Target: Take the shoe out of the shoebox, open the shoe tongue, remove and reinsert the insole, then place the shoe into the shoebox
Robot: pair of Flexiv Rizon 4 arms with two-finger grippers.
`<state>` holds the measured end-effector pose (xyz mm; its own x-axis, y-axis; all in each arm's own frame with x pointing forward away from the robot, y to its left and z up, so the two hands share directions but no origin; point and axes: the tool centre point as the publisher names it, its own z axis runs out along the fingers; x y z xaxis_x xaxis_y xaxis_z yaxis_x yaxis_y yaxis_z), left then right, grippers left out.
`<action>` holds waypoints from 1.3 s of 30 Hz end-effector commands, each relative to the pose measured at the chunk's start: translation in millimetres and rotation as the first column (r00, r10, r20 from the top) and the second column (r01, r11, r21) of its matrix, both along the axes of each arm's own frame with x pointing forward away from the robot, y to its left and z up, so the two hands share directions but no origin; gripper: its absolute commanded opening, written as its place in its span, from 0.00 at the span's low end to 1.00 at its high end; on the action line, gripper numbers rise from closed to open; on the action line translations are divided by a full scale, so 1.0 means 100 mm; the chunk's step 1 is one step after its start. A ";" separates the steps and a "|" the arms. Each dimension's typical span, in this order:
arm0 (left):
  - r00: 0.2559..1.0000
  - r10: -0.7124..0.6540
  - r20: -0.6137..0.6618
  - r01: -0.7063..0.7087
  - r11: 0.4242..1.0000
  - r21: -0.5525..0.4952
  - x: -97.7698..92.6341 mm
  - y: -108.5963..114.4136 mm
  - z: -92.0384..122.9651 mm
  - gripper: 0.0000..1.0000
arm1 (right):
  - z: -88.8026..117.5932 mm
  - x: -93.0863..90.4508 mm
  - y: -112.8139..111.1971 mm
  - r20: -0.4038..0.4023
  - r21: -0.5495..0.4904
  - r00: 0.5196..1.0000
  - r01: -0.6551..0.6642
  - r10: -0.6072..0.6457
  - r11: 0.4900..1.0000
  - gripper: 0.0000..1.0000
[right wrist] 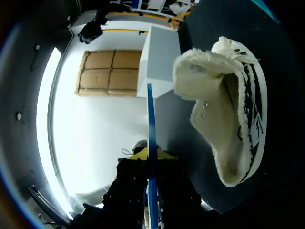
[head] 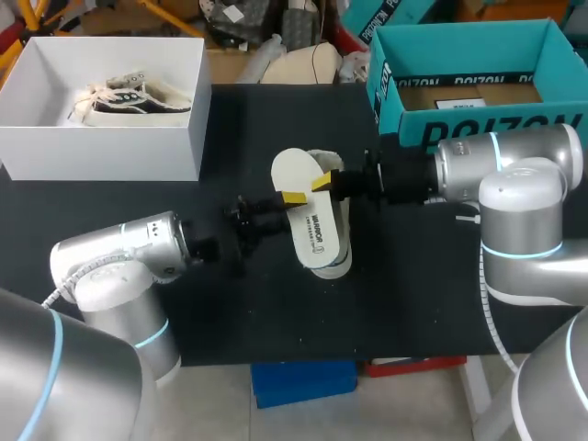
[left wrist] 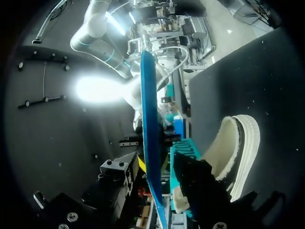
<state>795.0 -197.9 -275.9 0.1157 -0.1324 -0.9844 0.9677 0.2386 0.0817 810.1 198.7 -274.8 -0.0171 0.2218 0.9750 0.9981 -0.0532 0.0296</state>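
Observation:
A white insole (head: 308, 207) with a blue underside is held flat above the cream shoe (head: 335, 265), which lies on the black table mid-scene. My right gripper (head: 323, 182) is shut on the insole's far edge; in the right wrist view the insole (right wrist: 150, 124) runs edge-on between the fingers of that gripper (right wrist: 151, 167), with the shoe (right wrist: 238, 124) beside it. My left gripper (head: 292, 197) straddles the opposite edge. In the left wrist view the insole (left wrist: 147, 119) is between the fingers of the left gripper (left wrist: 159, 171), a gap showing on one side; the shoe (left wrist: 238, 148) lies beside.
A white shoebox (head: 110, 147) stands at the back left with a second shoe (head: 129, 99) inside; it also shows as the white shoebox (right wrist: 159, 52) beyond the insole. A teal open box (head: 478, 119) sits at the back right, close behind my right arm.

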 end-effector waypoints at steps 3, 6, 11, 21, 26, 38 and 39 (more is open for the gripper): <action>1.000 -0.011 0.014 0.012 1.000 -0.015 0.07 -0.12 -0.04 0.43 | -0.01 -0.01 0.01 0.000 0.000 1.000 0.003 -0.003 1.000 0.00; 1.000 -0.012 0.015 0.012 1.000 -0.017 0.07 -0.13 -0.04 0.38 | -0.01 -0.01 0.01 0.000 0.000 1.000 0.003 -0.003 1.000 0.00; 0.999 -0.021 0.030 0.022 1.000 -0.017 0.07 -0.21 -0.01 0.25 | -0.01 -0.01 0.01 0.000 0.000 1.000 0.003 -0.003 1.000 0.00; 0.998 -0.032 0.057 0.026 0.994 0.104 -0.01 -0.24 0.02 0.00 | 0.05 -0.03 -0.09 0.067 0.042 0.995 0.070 -0.073 0.997 1.00; 0.997 -0.076 0.015 0.072 0.984 0.164 -0.09 -0.13 -0.03 0.00 | 0.04 -0.12 -0.25 0.101 0.010 0.987 0.122 -0.123 0.992 1.00; 0.950 -0.277 -0.145 0.312 0.874 0.372 -0.46 -0.03 -0.29 0.00 | 0.11 -0.51 -0.68 0.133 -0.105 0.975 0.192 -0.177 0.976 1.00; 0.950 -0.277 -0.145 0.312 0.874 0.372 -0.46 -0.03 -0.29 0.00 | 0.11 -0.51 -0.68 0.133 -0.105 0.975 0.192 -0.177 0.976 1.00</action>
<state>745.3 -206.0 -308.3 0.0376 0.1479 -0.9883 0.9992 -0.0155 0.0357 773.2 145.4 -274.7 -0.0872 0.3335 0.9387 0.9669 -0.1985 0.1604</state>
